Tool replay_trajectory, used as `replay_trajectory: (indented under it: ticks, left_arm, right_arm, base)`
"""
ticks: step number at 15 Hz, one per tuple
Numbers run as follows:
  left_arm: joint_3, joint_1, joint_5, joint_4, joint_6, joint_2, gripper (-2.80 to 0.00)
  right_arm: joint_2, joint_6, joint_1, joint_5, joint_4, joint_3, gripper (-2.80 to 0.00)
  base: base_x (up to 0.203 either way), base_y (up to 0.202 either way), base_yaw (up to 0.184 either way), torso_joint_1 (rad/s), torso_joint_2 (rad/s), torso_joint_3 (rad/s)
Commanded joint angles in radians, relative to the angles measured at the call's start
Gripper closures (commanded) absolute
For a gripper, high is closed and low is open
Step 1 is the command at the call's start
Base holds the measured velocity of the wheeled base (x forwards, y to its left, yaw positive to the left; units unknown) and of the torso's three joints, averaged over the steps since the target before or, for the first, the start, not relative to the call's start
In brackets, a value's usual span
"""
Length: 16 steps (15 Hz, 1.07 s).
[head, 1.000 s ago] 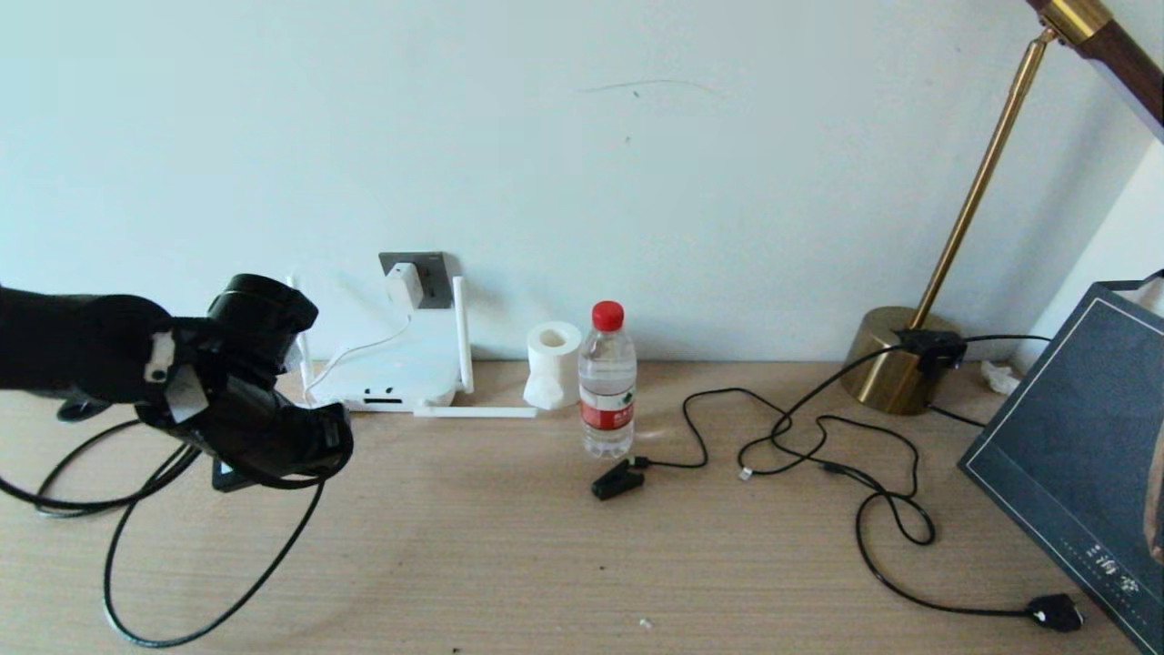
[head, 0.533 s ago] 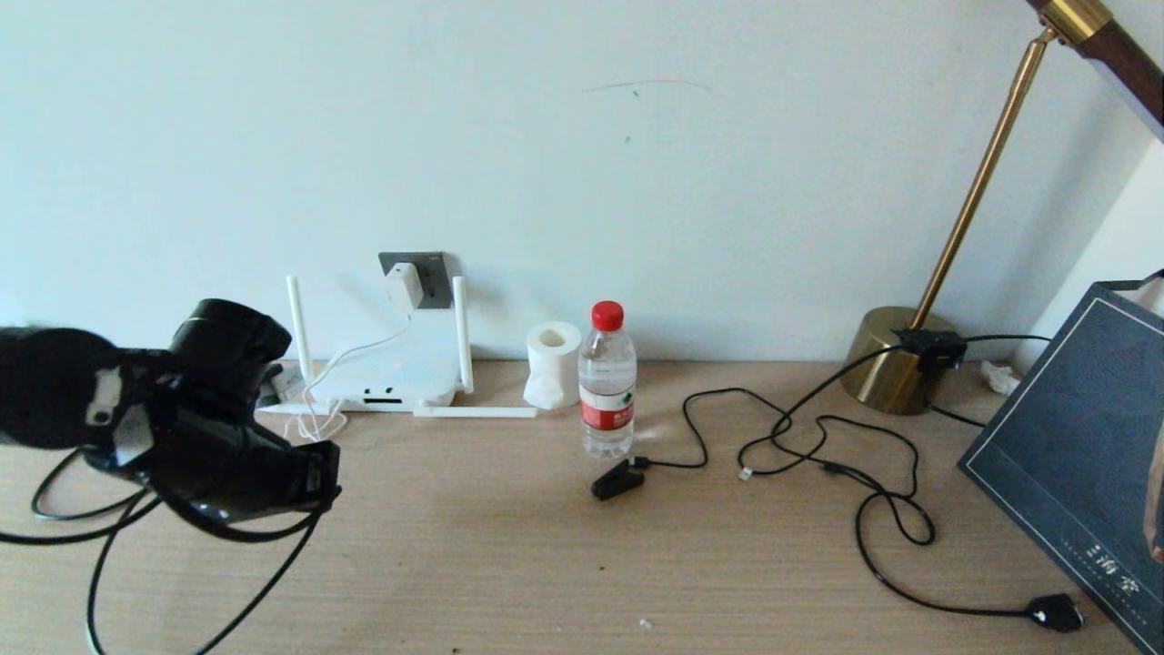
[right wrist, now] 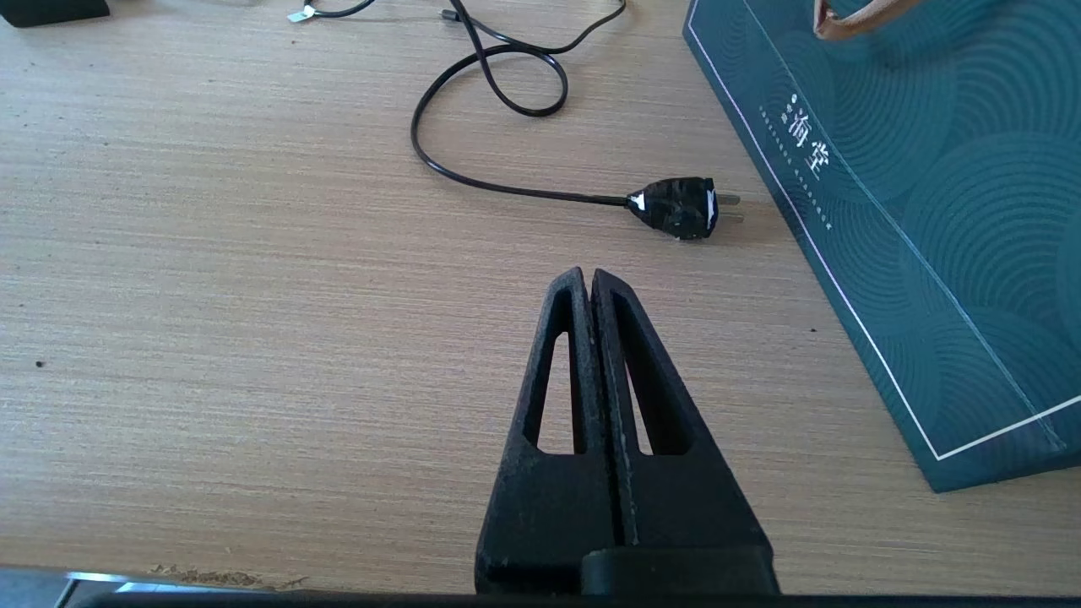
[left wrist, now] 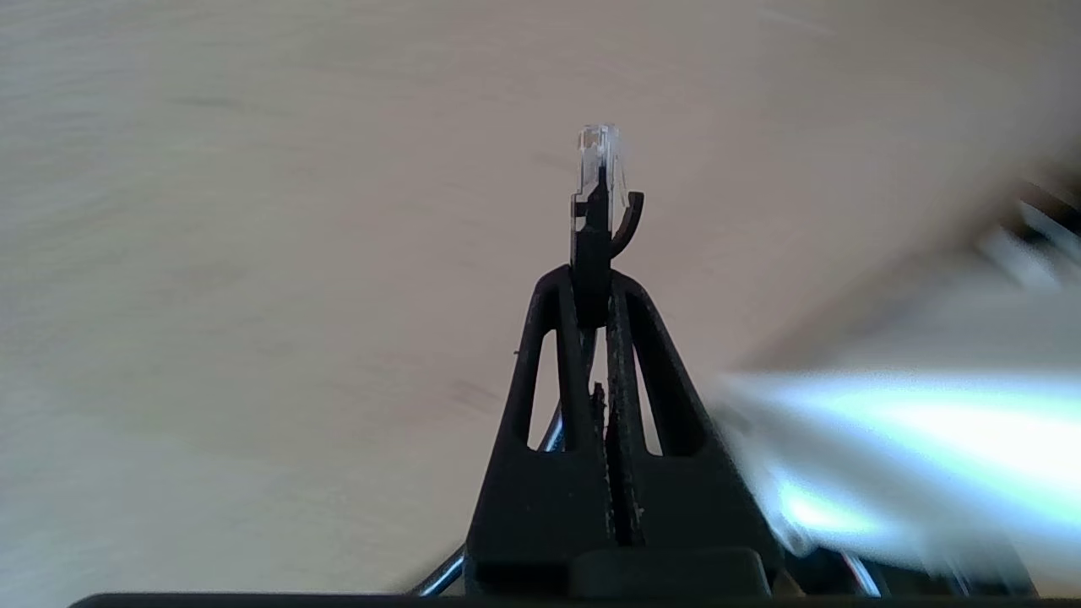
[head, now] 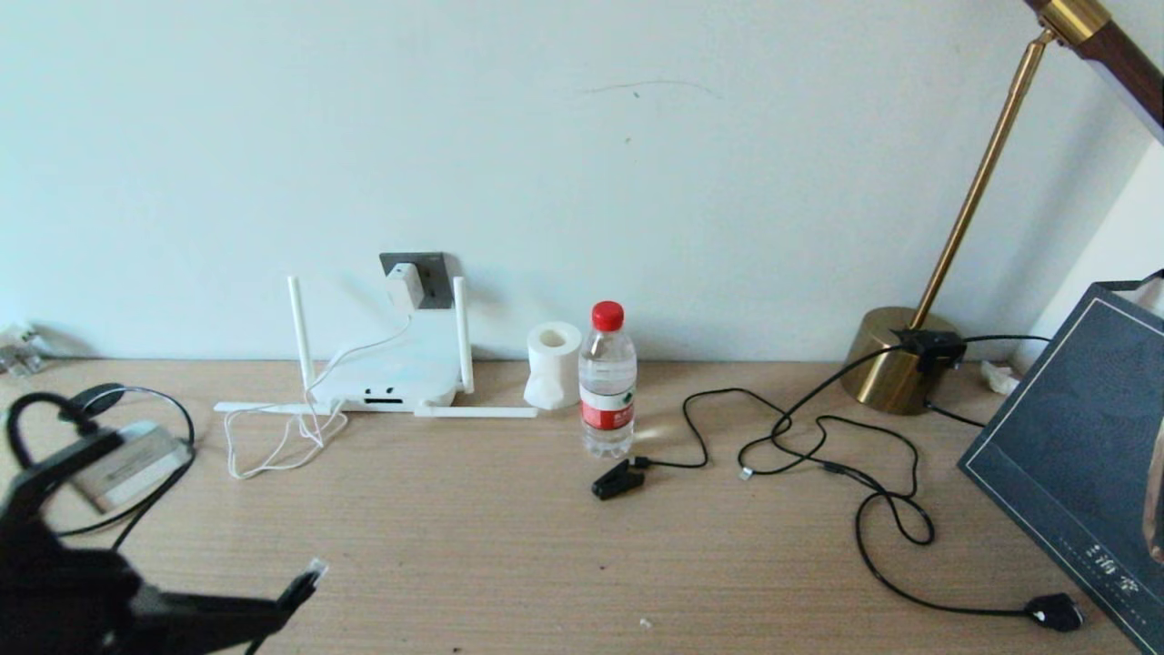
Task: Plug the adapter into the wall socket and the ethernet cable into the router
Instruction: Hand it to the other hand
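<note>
Against the pale wall [head: 582, 136] at the back edge of the wooden desk [head: 509, 537], my router [head: 386, 377] lies flat with its dark ports facing the front edge; two antennas stand upright and two lie flat along the back edge to either side. Above it the wall socket [head: 438, 277] carries the adapter [head: 404, 285], already plugged in, its thin white cord [head: 273, 437] drooping down past the router and looping on the desk toward the left edge.

At the right edge a dark green box [head: 1073, 455] lies at an angle, with a brass lamp [head: 896, 359] behind it near the back right corner. A water bottle [head: 607, 387] and a toilet roll [head: 553, 364] stand just right of the router. A black clip on thin wire [head: 617, 479] lies in front of the bottle, and a black cable with a chunky plug [right wrist: 680, 207] snakes toward the front right corner.

My left gripper [head: 296, 591] sits low at the front left corner, pinched tight on the ethernet cable [left wrist: 598, 181] just behind its plug. The plug's long axis runs at an angle to my fingers, clear tip leading, slanted up and toward the router, well apart from it. The rest of that cable loops near the left edge.

My right gripper [right wrist: 589, 283] hangs pressed together and empty over bare desk near the chunky plug.
</note>
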Motion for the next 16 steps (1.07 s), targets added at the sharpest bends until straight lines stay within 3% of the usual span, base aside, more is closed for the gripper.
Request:
replay_trajectory:
  ticks: [1, 3, 4, 9, 11, 12, 14, 16]
  left_arm:
    - [0.052, -0.008, -0.159, 0.098, 0.028, -0.288, 0.00]
    - [0.086, -0.014, -0.234, 0.163, 0.040, -0.355, 0.00]
    - [0.071, -0.015, -0.236, 0.164, 0.040, -0.353, 0.00]
    - [-0.202, -0.038, -0.207, 0.153, 0.049, -0.166, 0.00]
    - [-0.282, -0.072, -0.121, 0.109, 0.088, -0.015, 0.00]
    - [-0.303, -0.095, -0.044, 0.041, 0.116, 0.068, 0.00]
    - [-0.318, -0.142, 0.142, -0.167, 0.166, 0.203, 0.00]
    - [-0.332, -0.190, 0.324, -0.391, 0.258, 0.306, 0.00]
  right_arm:
    - [0.000, -0.001, -0.001, 0.001, 0.002, 0.000, 0.00]
    - [0.000, -0.002, 0.000, 0.000, 0.002, 0.000, 0.00]
    - [0.002, 0.000, 0.000, 0.001, 0.002, 0.000, 0.00]
    - [0.000, -0.002, 0.000, 0.000, 0.002, 0.000, 0.00]
    - [0.000, -0.001, 0.000, 0.001, 0.002, 0.000, 0.00]
    - [0.000, -0.002, 0.000, 0.000, 0.002, 0.000, 0.00]
    - [0.000, -0.001, 0.000, 0.000, 0.002, 0.000, 0.00]
    - [0.000, -0.002, 0.000, 0.002, 0.002, 0.000, 0.00]
  base:
    - [0.000, 0.000, 0.000, 0.000, 0.00, 0.000]
    - [0.000, 0.000, 0.000, 0.000, 0.00, 0.000]
    - [0.000, 0.000, 0.000, 0.000, 0.00, 0.000]
    - [0.000, 0.000, 0.000, 0.000, 0.00, 0.000]
    - [0.000, 0.000, 0.000, 0.000, 0.00, 0.000]
    - [0.000, 0.000, 0.000, 0.000, 0.00, 0.000]
    - [0.000, 0.000, 0.000, 0.000, 0.00, 0.000]
    - [0.000, 0.000, 0.000, 0.000, 0.00, 0.000]
